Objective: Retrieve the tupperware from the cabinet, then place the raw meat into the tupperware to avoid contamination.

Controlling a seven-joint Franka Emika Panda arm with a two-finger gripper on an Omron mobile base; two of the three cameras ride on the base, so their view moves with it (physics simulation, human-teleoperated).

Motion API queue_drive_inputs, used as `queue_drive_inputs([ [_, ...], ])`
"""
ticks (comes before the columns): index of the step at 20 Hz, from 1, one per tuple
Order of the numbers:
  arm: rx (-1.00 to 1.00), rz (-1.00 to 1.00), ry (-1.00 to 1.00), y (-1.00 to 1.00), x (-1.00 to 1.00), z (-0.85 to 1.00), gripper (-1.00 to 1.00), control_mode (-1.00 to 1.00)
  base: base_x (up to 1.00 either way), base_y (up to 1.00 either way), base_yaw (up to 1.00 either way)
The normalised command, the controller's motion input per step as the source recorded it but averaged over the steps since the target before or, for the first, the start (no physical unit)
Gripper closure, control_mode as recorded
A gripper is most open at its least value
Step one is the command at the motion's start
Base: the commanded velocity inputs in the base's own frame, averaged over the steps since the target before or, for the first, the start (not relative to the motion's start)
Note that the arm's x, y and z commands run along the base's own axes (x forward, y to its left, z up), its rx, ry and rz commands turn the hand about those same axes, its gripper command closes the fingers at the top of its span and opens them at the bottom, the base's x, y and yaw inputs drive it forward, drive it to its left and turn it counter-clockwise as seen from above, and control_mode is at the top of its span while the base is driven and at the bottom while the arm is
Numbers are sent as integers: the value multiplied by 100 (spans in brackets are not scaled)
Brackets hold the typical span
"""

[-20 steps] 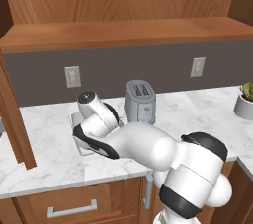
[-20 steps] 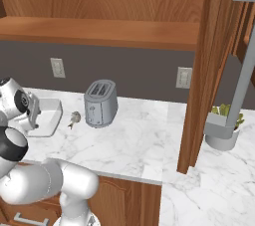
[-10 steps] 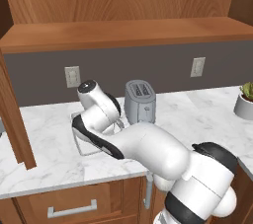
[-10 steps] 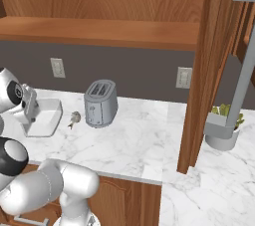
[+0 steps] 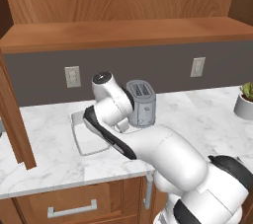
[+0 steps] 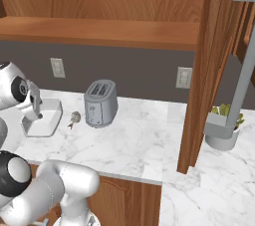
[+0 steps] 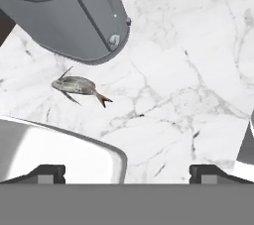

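Worktop (image 6: 129,140) of white grey-veined marble, lower half of the right base frame, carrying all items below.

Small square translucent whitish-grey plastic tupperware (image 6: 44,119) at left-centre of that frame, upright on the marble, interior not resolvable. Same tub at left-centre of the left base frame (image 5: 85,135), partly behind the white arm; curved rim fills lower left of the hand frame (image 7: 54,154).

Tiny greyish-tan raw meat, a fish with a forked tail, lying on bare marble between the tub and the silver two-slot toaster (image 6: 100,103), apart from both. Left of centre in the hand frame (image 7: 78,85), above the tub rim, below the toaster base (image 7: 69,16). Not inside the tub.

End effector (image 7: 127,172) spread wide, fingertips (image 7: 47,173) at opposite ends of the lower edge of the hand frame, nothing between them. Seen at far left of the right base frame (image 6: 31,113), above the tub's near edge; contact with the tub not discernible.

Brown wood cabinet door with long grey bar handle (image 6: 209,60) standing open at right of the right base frame. Small grey pot with green plant (image 6: 222,129) on the marble behind it.
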Motion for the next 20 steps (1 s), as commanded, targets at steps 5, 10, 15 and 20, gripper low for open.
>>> queue_drive_inputs([
  [5, 0, 26, 1, -50, -6, 22, -100, -100, 0, 0, 0],
  [10, 0, 28, 9, -33, 4, 9, -100, -100, 0, 0, 0],
  [15, 0, 16, 7, -13, 27, 0, -100, -100, 0, 0, 0],
  [20, 0, 29, 10, -12, 41, -5, -100, -100, 0, 0, 0],
])
